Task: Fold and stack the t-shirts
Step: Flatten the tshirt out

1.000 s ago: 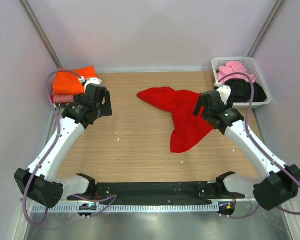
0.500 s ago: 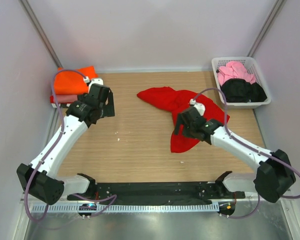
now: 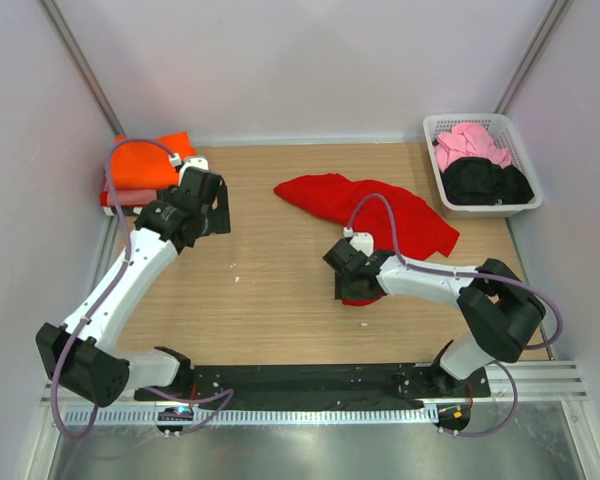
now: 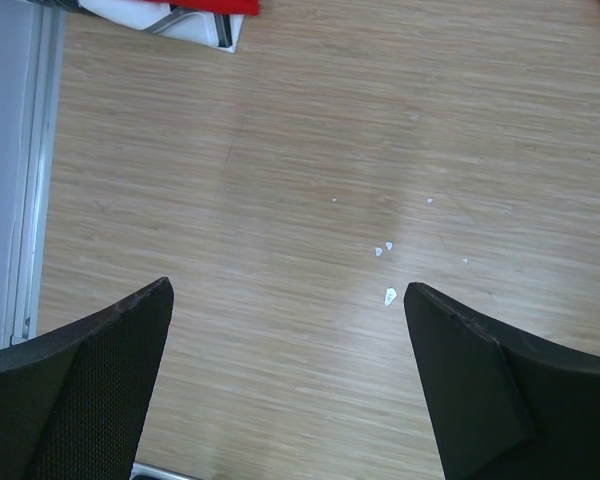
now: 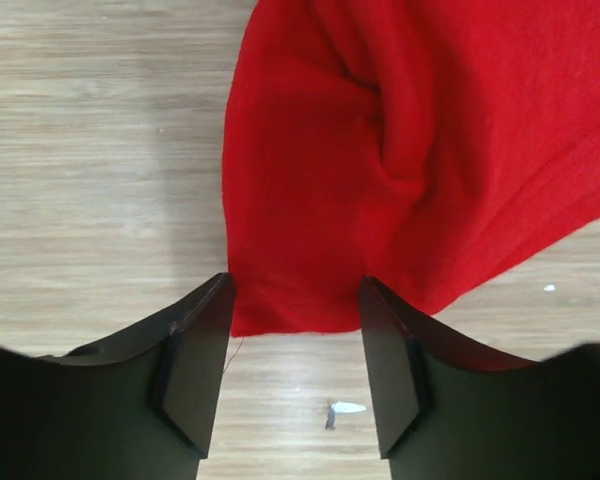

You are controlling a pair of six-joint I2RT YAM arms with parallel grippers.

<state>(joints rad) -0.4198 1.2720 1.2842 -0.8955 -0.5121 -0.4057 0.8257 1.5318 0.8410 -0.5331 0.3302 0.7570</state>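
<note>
The bright red t-shirt (image 3: pixel 385 212) lies crumpled on the wooden table, right of centre. Its near hem (image 5: pixel 310 300) reaches toward the table's front. My right gripper (image 3: pixel 346 286) is low over that hem corner. In the right wrist view the right gripper (image 5: pixel 295 287) is open, its two fingers standing on either side of the hem edge with a gap between them. My left gripper (image 3: pixel 206 206) hovers open over bare wood at the left. The left wrist view shows nothing between the left gripper's (image 4: pixel 288 292) fingers. A folded orange shirt (image 3: pixel 148 160) rests on a salmon-pink one (image 3: pixel 121 197) at the back left.
A white slatted basket (image 3: pixel 432 124) at the back right holds a pink shirt (image 3: pixel 470 140) and a black shirt (image 3: pixel 486 181). Small white flecks (image 4: pixel 388 295) dot the wood. Walls close in the table on three sides.
The right arm swung from beside the basket leftward and toward the front, down to the red shirt's near hem, and its jaws narrowed. The left arm barely moved.
</note>
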